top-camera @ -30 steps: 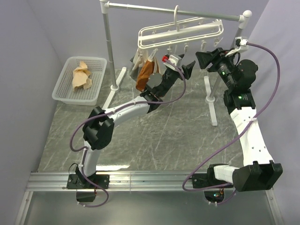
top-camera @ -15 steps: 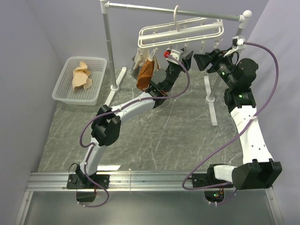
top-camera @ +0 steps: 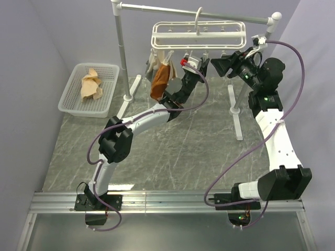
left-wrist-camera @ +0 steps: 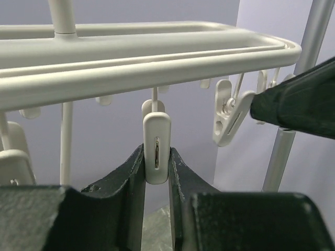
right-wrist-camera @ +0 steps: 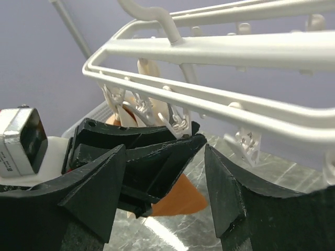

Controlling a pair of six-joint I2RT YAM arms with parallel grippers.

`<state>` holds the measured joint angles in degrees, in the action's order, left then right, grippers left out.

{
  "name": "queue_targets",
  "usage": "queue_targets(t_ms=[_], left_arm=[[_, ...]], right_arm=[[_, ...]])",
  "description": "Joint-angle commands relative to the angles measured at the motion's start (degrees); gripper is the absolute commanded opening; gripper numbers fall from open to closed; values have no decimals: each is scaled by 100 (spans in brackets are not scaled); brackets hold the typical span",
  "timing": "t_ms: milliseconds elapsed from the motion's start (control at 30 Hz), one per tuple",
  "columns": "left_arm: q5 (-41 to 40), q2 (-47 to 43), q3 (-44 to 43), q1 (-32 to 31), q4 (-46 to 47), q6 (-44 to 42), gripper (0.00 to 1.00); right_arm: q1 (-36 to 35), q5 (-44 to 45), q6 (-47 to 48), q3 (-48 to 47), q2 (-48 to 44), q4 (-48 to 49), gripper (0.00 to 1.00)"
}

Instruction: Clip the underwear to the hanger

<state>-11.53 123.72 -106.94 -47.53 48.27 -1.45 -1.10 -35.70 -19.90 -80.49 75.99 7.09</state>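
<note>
A: State of left pincer (left-wrist-camera: 156, 159)?
B: Clamped on one dangling clip (left-wrist-camera: 157, 137) of the hanger (top-camera: 199, 34). A finger presses each side, and the clip stands upright between them.
A: And the right pincer (right-wrist-camera: 165, 151)?
B: Open, fingers apart, holding nothing. It sits just beside the left one under the hanger's right half, and the left one's black fingers show in its gap.
A: Where's the underwear (top-camera: 159, 82)?
B: Hanging below the hanger's left end, off the worktop (top-camera: 172, 151), apart from both pincers. Probably on a clip there, but the top edge is too small to tell.
A: Anything else?
B: Hanger is hooked on the grey rail (top-camera: 157, 8). Tan cloth (top-camera: 90, 83) lies in the white basket (top-camera: 67, 98), far left.
</note>
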Motion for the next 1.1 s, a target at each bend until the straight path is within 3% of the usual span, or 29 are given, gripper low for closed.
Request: queue_targets(t_ms=[0, 400, 867, 967, 1067], left_arm=[[335, -533, 155, 68, 87, 14, 11], [819, -867, 595, 121, 104, -83, 3], [1100, -955, 744, 130, 7, -101, 2], [1109, -973, 753, 130, -37, -92, 1], [1109, -981, 762, 139, -72, -118, 2]], right_arm=[[31, -490, -31, -467, 249, 293, 68], [-188, -842, 83, -959, 917, 425, 67], [-496, -728, 267, -1162, 1208, 952, 66], [-557, -605, 390, -1276, 1304, 873, 62], [-619, -482, 566, -1425, 1392, 593, 50]])
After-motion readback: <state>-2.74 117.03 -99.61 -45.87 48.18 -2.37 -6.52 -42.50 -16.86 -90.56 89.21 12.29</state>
